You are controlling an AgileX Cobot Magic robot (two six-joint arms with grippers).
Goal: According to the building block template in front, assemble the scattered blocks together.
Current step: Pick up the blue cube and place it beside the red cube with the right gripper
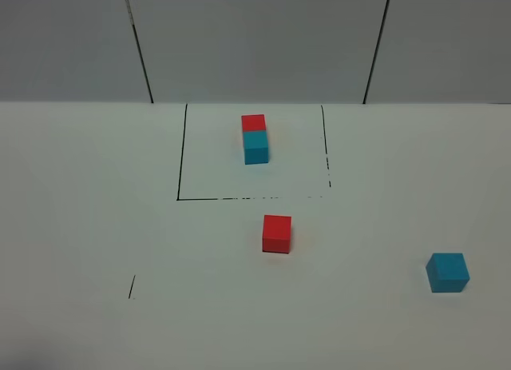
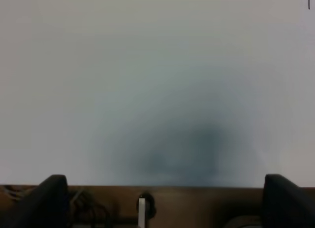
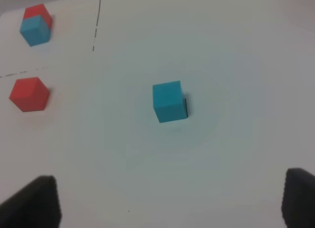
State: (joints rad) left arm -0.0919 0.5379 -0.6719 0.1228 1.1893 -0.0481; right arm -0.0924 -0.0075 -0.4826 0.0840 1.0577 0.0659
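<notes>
Obs., both arms idle over the white counter [image 1: 96, 226].

Landmark: black-lined rectangle [image 1: 182, 150] drawn on the counter.

- Building block template, a small red cube joined to a small cyan-blue cube as one short bar [image 1: 255, 138]: lay inside the rectangle, closer to its far edge than its near one. Red end faced the far edge and cyan end the near edge. Also seen from my right wrist [image 3: 35, 23].
- Loose matte bright red cube [image 1: 277, 233]: sat just outside the rectangle's near edge, apart from the line, flat on the counter. Right wrist view showed it too [image 3: 29, 94].
- Loose matte cyan-blue cube [image 1: 447, 272]: well apart from the rectangle, off past its right side and nearer to me than its near edge. Flat on the counter, touching nothing. The two loose cubes were well apart from each other.

My left hand [image 2: 166, 179]: jaws stood wide apart, nothing between them, nothing held. Its dark fingers [image 2: 47, 201] framed the counter's edge and the brown area with cables beyond it, none of the blocks in that view.

My right hand [image 3: 172, 178]: jaws likewise wide apart and empty. The cyan-blue cube [image 3: 169, 101] lay ahead of it, roughly centred between the two dark fingers [image 3: 34, 203], clear of both.

Neither hand appeared in the high camera view.
</notes>
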